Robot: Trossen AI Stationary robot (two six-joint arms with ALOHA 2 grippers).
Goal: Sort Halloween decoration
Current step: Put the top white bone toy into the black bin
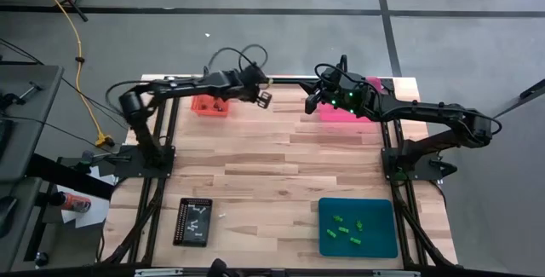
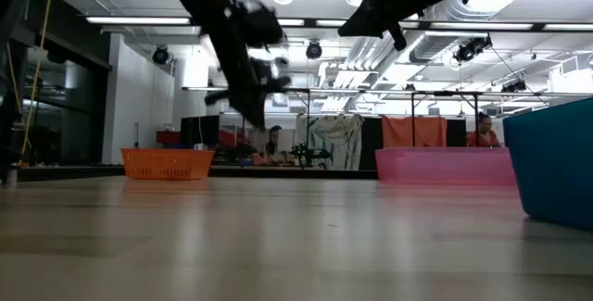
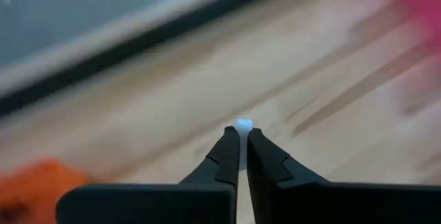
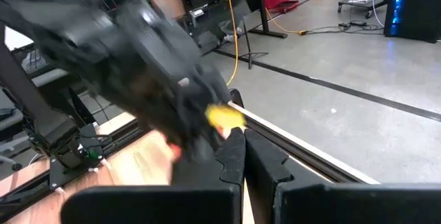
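The left claw hangs above the far middle of the table, just beside the orange tray, its fingers pinched on a tiny white trinket at their tips. The right claw is closed with nothing seen in it, raised near the pink tray at the far edge. Several green trinkets lie in the teal tray at the near right, and pale ones rest in the black tray at the near left.
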